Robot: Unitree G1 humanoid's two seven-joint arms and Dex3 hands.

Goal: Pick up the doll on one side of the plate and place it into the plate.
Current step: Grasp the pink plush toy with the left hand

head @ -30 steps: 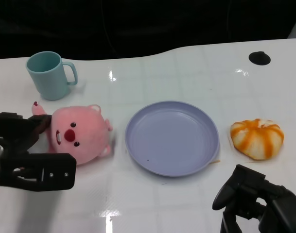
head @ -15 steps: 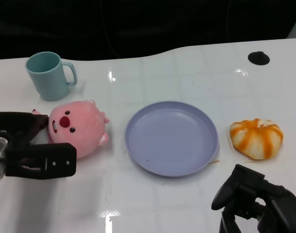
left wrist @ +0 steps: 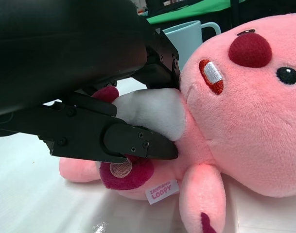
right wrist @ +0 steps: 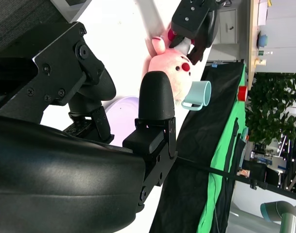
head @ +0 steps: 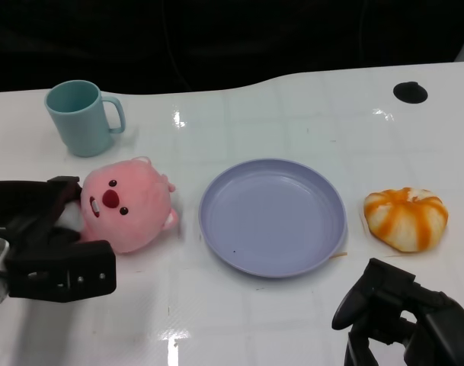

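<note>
The pink doll lies on the white table, just left of the purple plate and apart from its rim. The left hand closes its fingers on the doll's white belly and body, gripping it. A teal mug stands near, behind the doll. An orange-striped bun sits to the right of the plate. The right hand is held up near the table's front edge, holding nothing, fingers loosely curled.
</note>
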